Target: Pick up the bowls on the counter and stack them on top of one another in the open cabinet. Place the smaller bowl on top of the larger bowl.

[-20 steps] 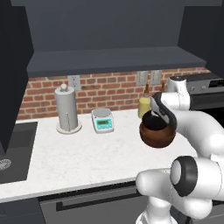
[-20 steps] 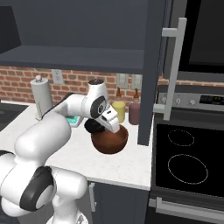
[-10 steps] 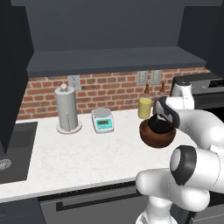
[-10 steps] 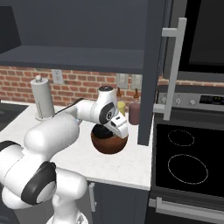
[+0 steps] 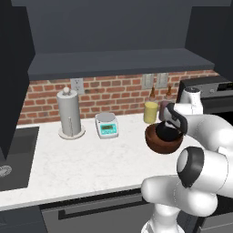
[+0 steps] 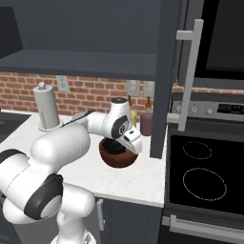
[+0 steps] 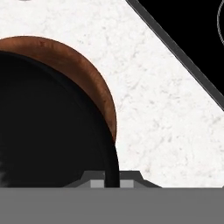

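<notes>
Above white counter, hand grips smaller bowl rim, larger bowl beneath.

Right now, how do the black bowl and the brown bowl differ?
The black bowl is glossy and dark, while the brown bowl is reddish and wood-like. The black bowl is narrower, so the brown bowl's rim shows beyond its edge. The shut tool pinches the black bowl's rim, and the brown bowl lies beneath it. Both are round.

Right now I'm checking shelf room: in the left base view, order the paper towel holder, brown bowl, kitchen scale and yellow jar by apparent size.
1. paper towel holder
2. brown bowl, though it sits nearer the camera
3. kitchen scale
4. yellow jar
</notes>
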Motion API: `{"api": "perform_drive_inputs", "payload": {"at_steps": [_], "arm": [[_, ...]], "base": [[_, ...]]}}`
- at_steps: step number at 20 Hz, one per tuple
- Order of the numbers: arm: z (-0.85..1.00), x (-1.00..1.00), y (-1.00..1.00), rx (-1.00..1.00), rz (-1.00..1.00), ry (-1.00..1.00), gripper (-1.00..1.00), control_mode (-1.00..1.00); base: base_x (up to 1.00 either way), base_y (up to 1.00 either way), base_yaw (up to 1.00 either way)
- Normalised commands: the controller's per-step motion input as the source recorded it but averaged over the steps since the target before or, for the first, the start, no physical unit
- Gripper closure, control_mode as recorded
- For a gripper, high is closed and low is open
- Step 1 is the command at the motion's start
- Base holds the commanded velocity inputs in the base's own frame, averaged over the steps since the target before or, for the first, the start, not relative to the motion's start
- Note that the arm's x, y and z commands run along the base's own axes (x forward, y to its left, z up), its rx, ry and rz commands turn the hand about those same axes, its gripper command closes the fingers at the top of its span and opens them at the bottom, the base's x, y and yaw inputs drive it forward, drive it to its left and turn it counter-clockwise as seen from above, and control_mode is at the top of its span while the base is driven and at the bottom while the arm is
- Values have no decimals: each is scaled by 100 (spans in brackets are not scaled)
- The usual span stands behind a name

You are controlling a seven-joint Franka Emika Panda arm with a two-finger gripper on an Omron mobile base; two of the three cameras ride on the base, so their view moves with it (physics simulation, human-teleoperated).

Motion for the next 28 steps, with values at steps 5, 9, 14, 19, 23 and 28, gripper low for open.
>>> {"api": "perform_drive_inputs", "payload": {"at_steps": [5, 9, 14, 19, 23, 28], "arm": [[-8, 0, 9, 0, 0, 0, 100, -100], [-17, 1, 12, 0, 0, 0, 100, -100], [-24, 5, 3, 0, 0, 0, 100, -100], [-33, 5, 0, -2, 0, 0, 100, -100], [-29, 1, 0, -2, 0, 1, 100, -100], [-1, 0, 0, 0, 0, 6, 100, -100]], "base": [[0, 0, 0], [0, 0, 0], [0, 0, 0], [0, 0, 0], [0, 0, 0], [0, 0, 0]]}}
